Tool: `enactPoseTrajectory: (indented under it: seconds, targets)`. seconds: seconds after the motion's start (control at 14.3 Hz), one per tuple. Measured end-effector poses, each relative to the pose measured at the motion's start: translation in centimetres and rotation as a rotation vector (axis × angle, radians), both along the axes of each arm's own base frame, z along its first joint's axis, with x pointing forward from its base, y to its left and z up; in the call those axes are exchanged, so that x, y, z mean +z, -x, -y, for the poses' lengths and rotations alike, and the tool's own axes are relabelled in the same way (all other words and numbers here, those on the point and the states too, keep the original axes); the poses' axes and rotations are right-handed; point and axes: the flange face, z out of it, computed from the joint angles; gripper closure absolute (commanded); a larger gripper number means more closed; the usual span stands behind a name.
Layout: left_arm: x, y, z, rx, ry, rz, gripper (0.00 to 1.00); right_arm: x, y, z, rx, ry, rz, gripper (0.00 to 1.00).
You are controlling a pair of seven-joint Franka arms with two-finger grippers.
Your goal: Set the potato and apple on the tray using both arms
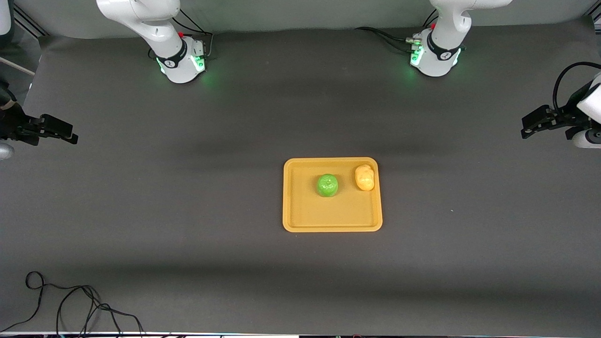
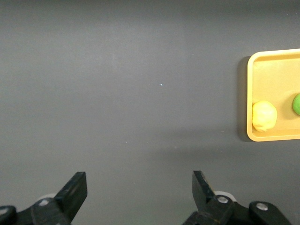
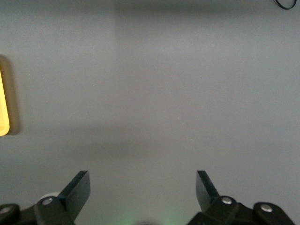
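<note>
Cable (image 1: 70,305), black and looped, lay on the matte dark-grey table (image 1: 188,211) at the front camera's edge, toward the right arm's end. Right gripper (image 1: 70,135) hung over that end of the table, empty, fingers (image 3: 77,190) spread wide. Tray (image 1: 300,216), flat orange-yellow plastic with rounded corners and a low raised rim, sat mid-table. Apple (image 1: 327,185), round glossy green with a dimpled top, rested on tray floor near centre. Potato (image 1: 365,177), lumpy glossy yellow-tan, lay at 2 o'clock on the tray, against the rim, just beside the apple but apart. Left gripper (image 1: 528,127) hung over the left arm's end, released, fingers (image 2: 75,192) parted. Wide bare cloth lay between tray and each gripper.
</note>
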Motion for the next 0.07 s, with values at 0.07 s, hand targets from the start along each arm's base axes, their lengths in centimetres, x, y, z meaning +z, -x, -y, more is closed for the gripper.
enactPoseTrajectory:
  seconds: [0.07]
  targets:
    - [0.0,0.0,0.0,0.0,0.0,0.0,0.0,0.0,0.01,0.0,0.0,0.0,-0.001,0.0]
